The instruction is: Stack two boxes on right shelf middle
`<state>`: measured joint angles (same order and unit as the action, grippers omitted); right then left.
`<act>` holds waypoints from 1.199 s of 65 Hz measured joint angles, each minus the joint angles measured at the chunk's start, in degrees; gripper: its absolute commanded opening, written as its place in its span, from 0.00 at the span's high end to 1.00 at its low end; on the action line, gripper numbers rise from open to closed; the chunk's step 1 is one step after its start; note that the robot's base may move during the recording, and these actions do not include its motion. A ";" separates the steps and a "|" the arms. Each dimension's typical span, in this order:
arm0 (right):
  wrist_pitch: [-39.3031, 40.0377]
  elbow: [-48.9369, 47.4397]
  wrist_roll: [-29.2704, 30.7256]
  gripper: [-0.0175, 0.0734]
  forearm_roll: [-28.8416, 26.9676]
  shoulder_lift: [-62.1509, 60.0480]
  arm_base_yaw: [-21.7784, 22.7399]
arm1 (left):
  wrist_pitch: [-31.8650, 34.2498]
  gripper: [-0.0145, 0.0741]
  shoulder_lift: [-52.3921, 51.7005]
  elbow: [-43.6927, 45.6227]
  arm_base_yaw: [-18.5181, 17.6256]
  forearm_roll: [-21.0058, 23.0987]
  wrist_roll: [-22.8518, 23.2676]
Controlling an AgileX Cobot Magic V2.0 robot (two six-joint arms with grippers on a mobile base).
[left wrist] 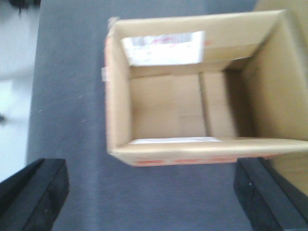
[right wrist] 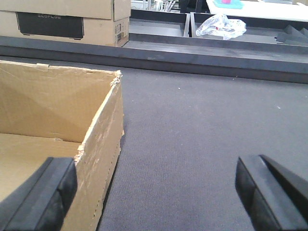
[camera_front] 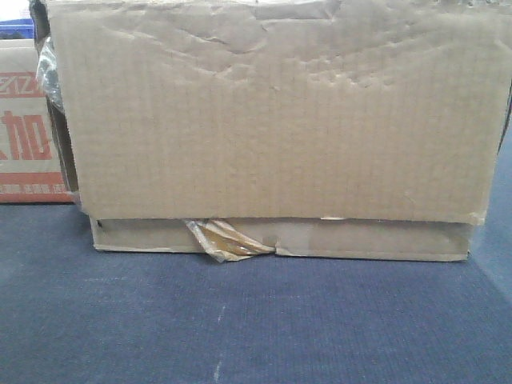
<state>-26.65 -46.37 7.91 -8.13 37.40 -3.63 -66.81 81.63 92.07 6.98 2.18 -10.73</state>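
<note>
A large plain brown box (camera_front: pixel 272 120) fills the front view, standing on the dark grey surface (camera_front: pixel 240 320), with yellowish tape (camera_front: pixel 220 240) peeling at its base. A second box (camera_front: pixel 24 136) with red print stands at its left. The left wrist view looks down into this open red-printed box (left wrist: pixel 168 110). My left gripper (left wrist: pixel 151 202) is open just short of its near wall, holding nothing. My right gripper (right wrist: pixel 154 197) is open. Its left finger (right wrist: pixel 43 192) hangs over the inside of the plain box (right wrist: pixel 57 110), whose torn wall edge lies between the fingers. The shelf is in view.
A blue bin (camera_front: pixel 16 30) peeks out behind the red-printed box. At the far side, beyond a dark raised ledge (right wrist: pixel 192 57), stand cartons with a black label (right wrist: pixel 67 19) and a crumpled clear plastic bag (right wrist: pixel 221 25). Pale floor (left wrist: pixel 14 96) lies past the surface's left edge.
</note>
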 measured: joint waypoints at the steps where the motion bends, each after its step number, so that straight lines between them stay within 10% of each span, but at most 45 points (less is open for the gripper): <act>1: 0.00 0.00 0.00 0.18 0.00 0.00 0.00 | -0.34 0.16 0.72 0.53 0.74 0.26 -0.84; 50: 0.45 0.00 0.00 0.18 0.00 0.00 -0.45 | 10.34 0.18 26.03 4.25 4.25 1.91 -5.39; 58: 0.45 0.00 0.00 0.18 0.00 0.00 -0.45 | 10.47 0.38 26.13 4.25 4.25 2.03 -5.39; 70: 0.45 0.00 0.00 0.18 0.00 0.00 -0.45 | 10.58 0.95 26.13 4.25 4.25 2.32 -5.39; 78: 0.45 0.00 0.00 0.18 0.00 0.00 -0.45 | 10.58 0.96 25.53 4.28 4.25 2.73 -5.50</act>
<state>-26.20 -46.37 7.91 -8.13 37.40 -4.09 -56.24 107.16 96.35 11.24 4.91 -16.23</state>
